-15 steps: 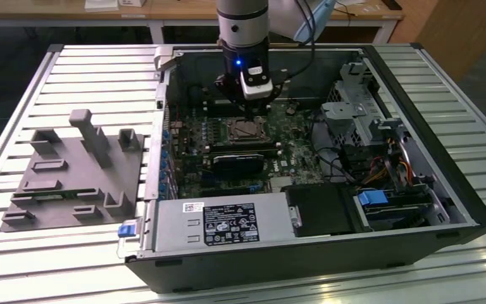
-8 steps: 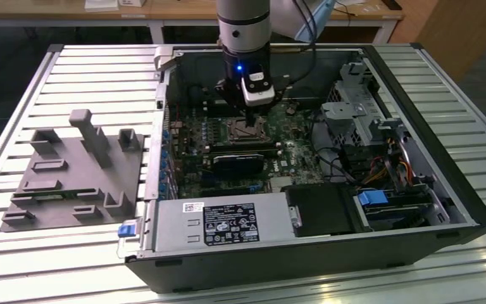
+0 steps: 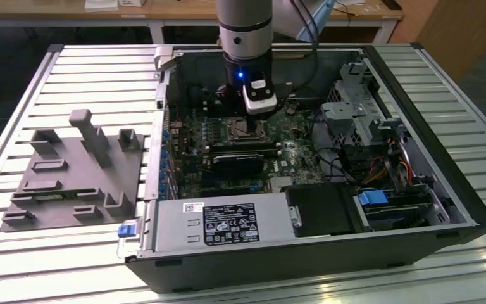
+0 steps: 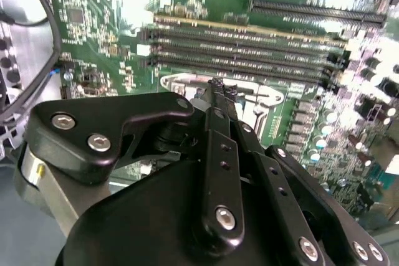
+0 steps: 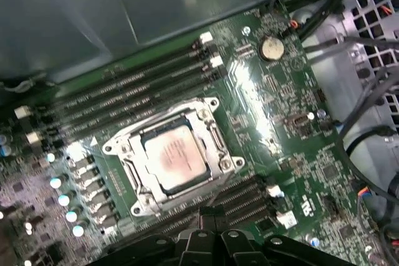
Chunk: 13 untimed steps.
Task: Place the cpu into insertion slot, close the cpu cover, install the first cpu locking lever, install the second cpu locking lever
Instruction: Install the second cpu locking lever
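Cpu sits flat in the insertion slot, metal top up, square, edges skewed in the first wrist view; cpu cover down around it; gripper hovers over the socket, fingers pressed together, holding nothing.

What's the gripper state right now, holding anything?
Gripper: shut, fingertips together with nothing visible between them, poised above the cpu cover, which is closed over the cpu in the insertion slot.
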Available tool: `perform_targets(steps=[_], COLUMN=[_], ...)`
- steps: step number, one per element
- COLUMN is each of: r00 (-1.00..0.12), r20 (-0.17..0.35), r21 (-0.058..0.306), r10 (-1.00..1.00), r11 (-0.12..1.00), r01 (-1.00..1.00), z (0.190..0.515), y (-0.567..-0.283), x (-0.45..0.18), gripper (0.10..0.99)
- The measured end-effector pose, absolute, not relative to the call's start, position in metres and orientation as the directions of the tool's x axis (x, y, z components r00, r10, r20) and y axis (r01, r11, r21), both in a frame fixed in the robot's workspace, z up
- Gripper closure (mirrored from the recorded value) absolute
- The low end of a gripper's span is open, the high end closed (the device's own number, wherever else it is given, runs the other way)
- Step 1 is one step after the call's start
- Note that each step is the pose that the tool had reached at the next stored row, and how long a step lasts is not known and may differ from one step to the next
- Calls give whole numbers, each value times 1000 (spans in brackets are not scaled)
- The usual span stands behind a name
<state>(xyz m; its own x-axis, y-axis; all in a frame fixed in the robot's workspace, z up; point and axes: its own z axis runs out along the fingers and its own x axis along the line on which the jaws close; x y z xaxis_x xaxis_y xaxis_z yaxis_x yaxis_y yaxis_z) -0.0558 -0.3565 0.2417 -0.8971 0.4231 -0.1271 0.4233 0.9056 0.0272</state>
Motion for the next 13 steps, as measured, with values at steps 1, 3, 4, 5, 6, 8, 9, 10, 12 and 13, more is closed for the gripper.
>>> perform_targets(steps=[1, 3, 4, 5, 6, 8, 9, 10, 12, 13], r00=[-897, -897, -897, -897, -897, -898, -899, -901, -903, -904], r20=[-127, -127, -127, -127, -127, -122, -113, -102, -78, -65], r21=[27, 27, 27, 27, 27, 25, 21, 15, 4, -2], r10=[423, 423, 423, 423, 423, 423, 423, 423, 422, 422], r11=[906, 906, 906, 906, 906, 906, 906, 906, 906, 906], r01=[423, 423, 423, 423, 423, 423, 423, 423, 423, 423], z=[242, 242, 242, 242, 242, 241, 240, 240, 239, 239], y=[-358, -361, -362, -362, -363, -364, -364, -365, -366, -367], x=[-56, -56, -56, -56, -56, -56, -56, -56, -56, -56], gripper=[984, 984, 984, 984, 984, 984, 984, 984, 984, 984])
